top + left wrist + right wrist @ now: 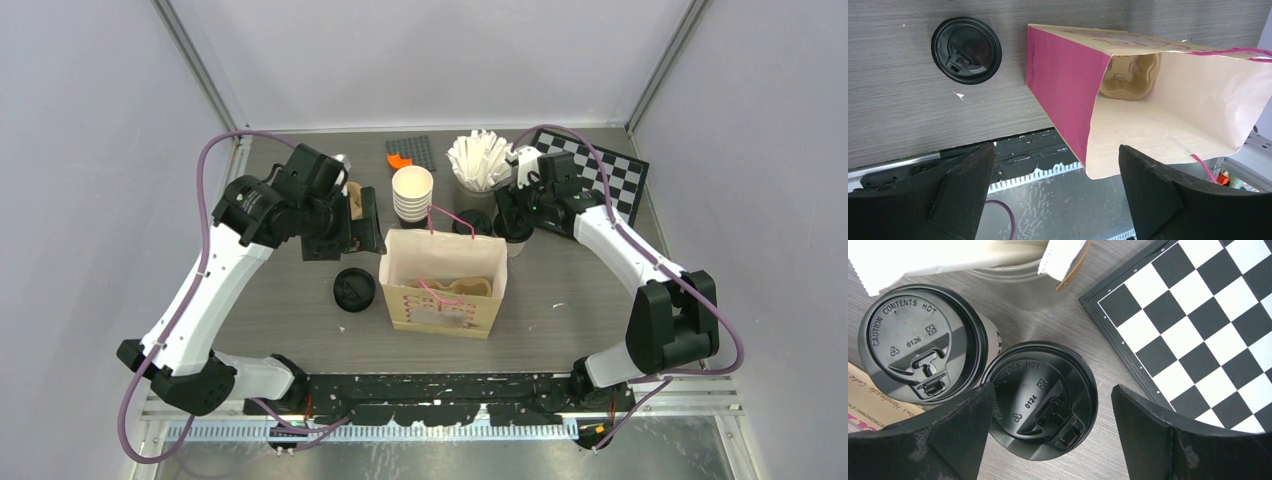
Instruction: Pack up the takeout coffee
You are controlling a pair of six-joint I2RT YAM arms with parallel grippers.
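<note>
Two takeout coffee cups with black lids stand side by side behind the paper bag (443,285). In the right wrist view one cup (923,342) is at the left by the bag's edge. The other (1040,397) sits below my right gripper (1053,427), which is open with its fingers on either side of that lid, not touching it. In the top view this gripper (512,215) hovers over the cups. My left gripper (1055,185) is open and empty, looking down at the bag's open mouth (1168,100), where a brown cup carrier (1129,76) lies inside. In the top view it (362,222) hangs left of the bag.
A black lid (353,290) lies left of the bag; what is under it does not show. A stack of lidless cups (412,192) stands behind the bag. A holder of white paper-wrapped straws (478,160), a chessboard (600,175) and a dark studded plate (412,152) sit at the back.
</note>
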